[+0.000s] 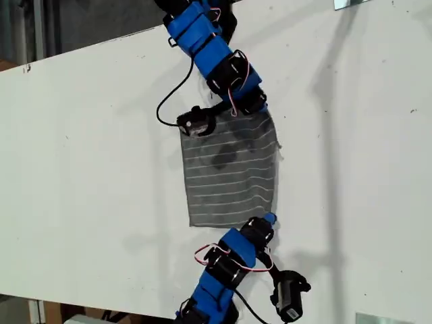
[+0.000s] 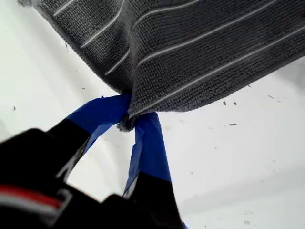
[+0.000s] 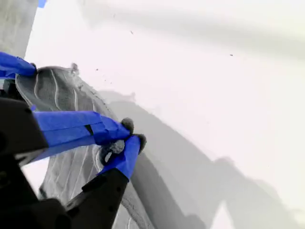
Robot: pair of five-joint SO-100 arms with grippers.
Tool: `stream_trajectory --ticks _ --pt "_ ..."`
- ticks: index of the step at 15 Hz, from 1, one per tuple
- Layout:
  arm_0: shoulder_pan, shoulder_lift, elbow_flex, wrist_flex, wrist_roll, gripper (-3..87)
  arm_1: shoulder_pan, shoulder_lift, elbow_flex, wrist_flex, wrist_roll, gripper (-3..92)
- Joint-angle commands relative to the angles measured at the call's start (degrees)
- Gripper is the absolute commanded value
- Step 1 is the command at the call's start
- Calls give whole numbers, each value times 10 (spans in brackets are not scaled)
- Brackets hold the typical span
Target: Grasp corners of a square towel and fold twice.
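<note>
The grey striped towel (image 1: 229, 172) lies on the white table (image 1: 88, 169) in the middle of the exterior view. My first gripper (image 1: 268, 220), on the arm coming from that view's bottom, is shut on the towel's near right corner. In the first wrist view its blue fingers (image 2: 147, 143) pinch that corner, with the towel (image 2: 190, 47) spreading away beyond. My second gripper (image 1: 260, 106), on the arm from the exterior view's top, is shut on the far right corner. The second wrist view shows that gripper (image 3: 119, 140) clamped on bunched cloth, the towel (image 3: 66, 162) beneath it.
White table surface runs wide to the exterior view's left and right of the towel. A black wrist camera (image 1: 197, 122) with a looping cable hangs over the towel's far left corner. Metal pieces sit at that view's top right (image 1: 351, 3) and bottom right (image 1: 381, 318).
</note>
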Motion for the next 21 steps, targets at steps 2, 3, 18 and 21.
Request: stream_trajectory --ticks 2,3,18,21 --pt "-55 102 47 40 -6 -1 60 97 4 -4 -47 -1" --pt "-83 124 83 40 -1 -1 82 113 16 -5 -60 -1" --pt "-425 380 608 -161 120 -1 421 329 379 -157 -227 -1" --pt "-468 332 615 -178 134 -1 466 327 420 -177 -251 -1"
